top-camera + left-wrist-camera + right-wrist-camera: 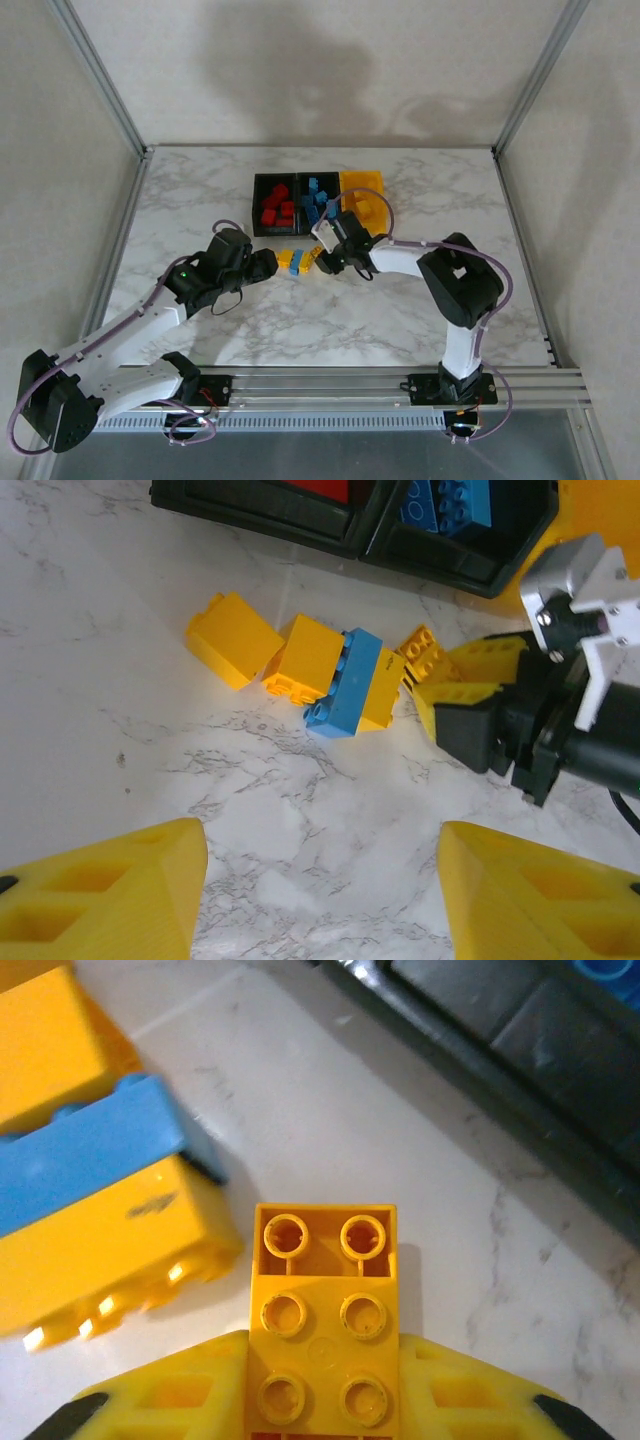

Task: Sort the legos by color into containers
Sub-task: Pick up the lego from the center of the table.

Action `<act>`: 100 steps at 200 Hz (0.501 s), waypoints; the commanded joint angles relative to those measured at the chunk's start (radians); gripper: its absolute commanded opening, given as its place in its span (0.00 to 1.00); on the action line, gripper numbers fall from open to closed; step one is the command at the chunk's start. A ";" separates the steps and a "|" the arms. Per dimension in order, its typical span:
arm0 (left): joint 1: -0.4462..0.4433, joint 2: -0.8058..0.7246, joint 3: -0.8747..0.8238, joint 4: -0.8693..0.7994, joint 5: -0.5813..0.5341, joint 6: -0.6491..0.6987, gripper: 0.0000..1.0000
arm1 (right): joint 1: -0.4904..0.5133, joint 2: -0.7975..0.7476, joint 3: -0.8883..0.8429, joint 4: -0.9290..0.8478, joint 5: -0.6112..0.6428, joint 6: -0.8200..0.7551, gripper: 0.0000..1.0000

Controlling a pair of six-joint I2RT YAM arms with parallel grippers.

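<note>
My right gripper (325,1385) is shut on a yellow lego (325,1300), a long brick with its studs facing the camera, low over the marble. Just left of it lies a blue lego (90,1160) stuck against a yellow one (110,1250). The left wrist view has this small pile: three yellow legos (232,638) (305,660), the blue lego (350,683), and the right gripper (450,675) beside them. My left gripper (320,880) is open over bare marble, short of the pile. The containers stand behind: a black bin with red legos (273,205), a black bin with blue legos (318,195), a yellow bin (362,192).
The marble table (200,190) has metal frame posts (100,80) at its back corners and a rail along its near edge (330,385). The black bin wall (500,1050) is close behind the held lego. Both arms meet near the table's middle.
</note>
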 commanded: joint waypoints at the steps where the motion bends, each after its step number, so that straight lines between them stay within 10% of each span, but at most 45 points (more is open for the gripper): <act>1: 0.010 -0.003 0.000 0.015 0.006 -0.009 0.62 | 0.011 -0.135 -0.037 -0.021 0.020 0.048 0.29; 100: -0.039 0.144 0.098 0.240 0.132 -0.033 0.62 | -0.182 -0.311 0.109 -0.229 0.084 0.305 0.32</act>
